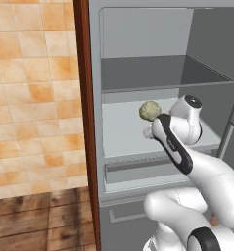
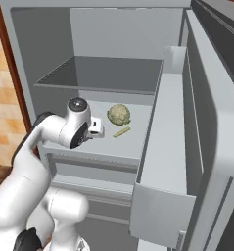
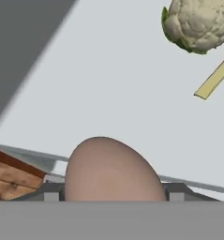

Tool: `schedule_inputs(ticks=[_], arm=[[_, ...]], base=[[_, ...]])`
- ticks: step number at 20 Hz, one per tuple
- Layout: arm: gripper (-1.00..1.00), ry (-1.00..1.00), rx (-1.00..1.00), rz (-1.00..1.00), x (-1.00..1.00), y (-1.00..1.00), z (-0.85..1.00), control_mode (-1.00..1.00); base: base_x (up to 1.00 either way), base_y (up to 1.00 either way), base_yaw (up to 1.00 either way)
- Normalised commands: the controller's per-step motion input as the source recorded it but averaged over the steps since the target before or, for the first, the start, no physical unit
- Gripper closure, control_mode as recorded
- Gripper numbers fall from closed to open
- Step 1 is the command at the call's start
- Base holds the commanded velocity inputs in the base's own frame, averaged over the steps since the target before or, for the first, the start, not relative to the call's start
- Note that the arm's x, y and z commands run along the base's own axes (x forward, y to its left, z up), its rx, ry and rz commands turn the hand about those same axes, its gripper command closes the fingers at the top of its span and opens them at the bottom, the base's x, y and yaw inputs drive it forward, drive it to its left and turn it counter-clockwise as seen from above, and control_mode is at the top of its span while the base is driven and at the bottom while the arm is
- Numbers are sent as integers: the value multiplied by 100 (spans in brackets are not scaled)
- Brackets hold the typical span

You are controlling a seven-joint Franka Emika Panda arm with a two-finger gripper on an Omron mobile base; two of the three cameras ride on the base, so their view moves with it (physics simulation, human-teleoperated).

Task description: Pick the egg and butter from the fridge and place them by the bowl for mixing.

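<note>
In the left base view the arm reaches into the open fridge (image 1: 138,44), its wrist over the middle shelf (image 1: 123,132). One greenish-white cauliflower-like lump (image 1: 150,111) sits on that shelf just behind the wrist. The arm's own body hides the pincer and its hold here.

In the right base view the pincer (image 2: 97,128) hovers over the front left of the same shelf (image 2: 138,132). The lump (image 2: 119,114) lies just to its right, and one butter (image 2: 121,132) stick rests flat on the shelf just in front of the lump, near the pincer but apart from it. The fridge door (image 2: 172,147) stands open at the right, with one rack visible on it.

In the hand view one brown egg (image 3: 113,171) sits between the two dark finger tips (image 3: 176,193), so the pincer appears to be gripping it at its widest part, though the contact itself is hard to confirm at this edge. The shelf edge lies behind it, the butter (image 3: 214,79) and lump (image 3: 197,23) well beyond.

The egg is light, smooth and brittle; I judge it wants a gentle squeeze across its middle. The butter is soft and slim, best taken across its narrow width near the centre.
</note>
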Motion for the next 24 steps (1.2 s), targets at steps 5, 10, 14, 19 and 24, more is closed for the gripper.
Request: schedule_inputs(ticks=[5,10,14,19,24], arm=[[100,-1,-1,-3,-46,0,35,-100],[100,0,0,-6,-21,0,12,-100],[100,0,0,0,0,0,0,100],[100,0,0,0,0,0,0,100],[100,0,0,0,0,0,0,100]], base=[[0,0,0],[0,0,0],[-4,0,0],[-54,4,10],[-38,65,17]])
